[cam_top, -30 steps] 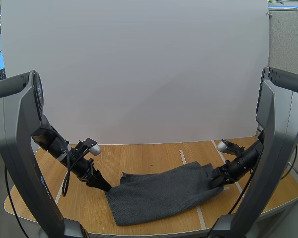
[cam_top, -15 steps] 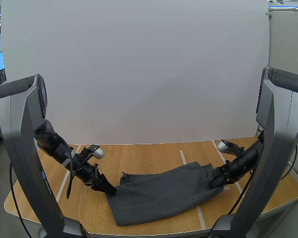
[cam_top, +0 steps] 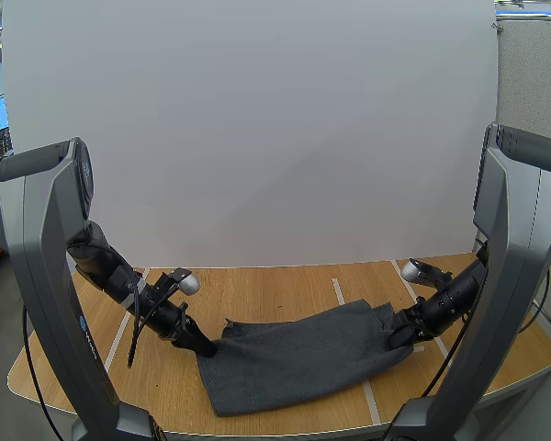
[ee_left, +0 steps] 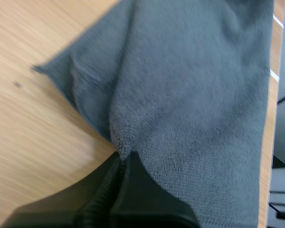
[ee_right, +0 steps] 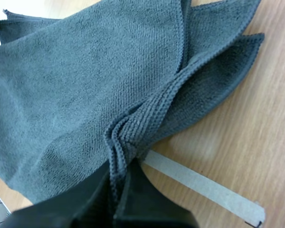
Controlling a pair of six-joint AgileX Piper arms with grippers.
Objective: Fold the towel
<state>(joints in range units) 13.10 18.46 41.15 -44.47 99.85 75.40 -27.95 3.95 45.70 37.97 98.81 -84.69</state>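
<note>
A dark grey towel (cam_top: pixel 298 358) lies folded over on the wooden table (cam_top: pixel 257 294), stretched between the two arms. My left gripper (cam_top: pixel 205 349) is at the towel's left edge, its fingers shut on a pinch of cloth (ee_left: pixel 122 151). At the towel's right end my right gripper (cam_top: pixel 399 336) is shut on a bunched fold of several layers (ee_right: pixel 121 142). In the left wrist view a loose towel corner (ee_left: pixel 52 71) points out over bare wood. In the right wrist view two pointed corners (ee_right: pixel 247 42) spread out past the grip.
White tape strips (cam_top: pixel 338 291) mark the tabletop, one passing under the towel's right end (ee_right: pixel 199 183). A white backdrop stands behind the table. Bare wood lies behind the towel and to the left. The table's front edge (cam_top: pixel 285 430) is close below the towel.
My left gripper slid right to the towel's left edge and shut on it. The right gripper kept still, holding the right end.
</note>
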